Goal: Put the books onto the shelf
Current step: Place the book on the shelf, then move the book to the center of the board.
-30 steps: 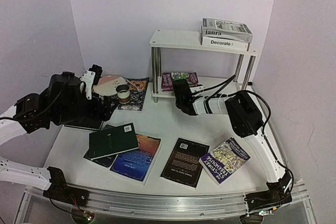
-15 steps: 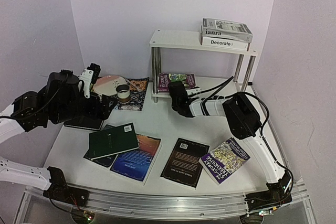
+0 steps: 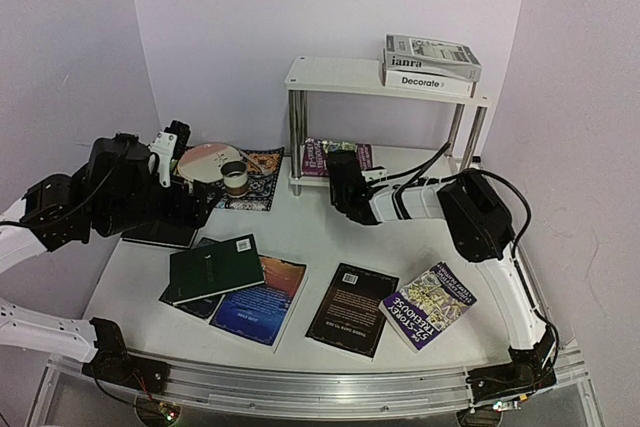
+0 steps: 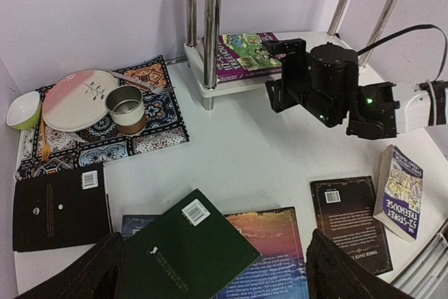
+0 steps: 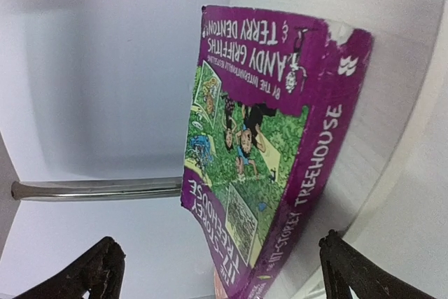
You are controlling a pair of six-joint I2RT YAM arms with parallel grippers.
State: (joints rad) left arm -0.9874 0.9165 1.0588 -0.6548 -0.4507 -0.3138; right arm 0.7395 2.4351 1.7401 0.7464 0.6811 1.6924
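Observation:
The shelf (image 3: 345,76) stands at the back, with the white "Decorate" book (image 3: 430,82) and the grey-white "janra" book (image 3: 432,50) stacked on its top board. A purple Treehouse book (image 3: 335,154) (image 5: 266,145) lies flat on the lower board. My right gripper (image 5: 220,264) (image 3: 338,183) is open at that book's near end, its fingers wide of it. On the table lie a dark green book (image 3: 215,267), a blue book (image 3: 262,299), a black book (image 3: 352,309) and a second purple Treehouse book (image 3: 430,304). My left gripper (image 4: 210,257) hangs open high over the green book (image 4: 185,253).
A patterned placemat (image 3: 262,175) left of the shelf carries a plate (image 3: 205,160), a tin cup (image 3: 234,178), a green bowl (image 4: 24,108) and a fork. Another black book (image 4: 59,204) lies at the table's left edge. Chrome shelf legs (image 3: 296,137) stand beside my right gripper.
My right gripper has opened wide and let go of the purple Treehouse book, which now rests on the lower board. The left arm has barely moved.

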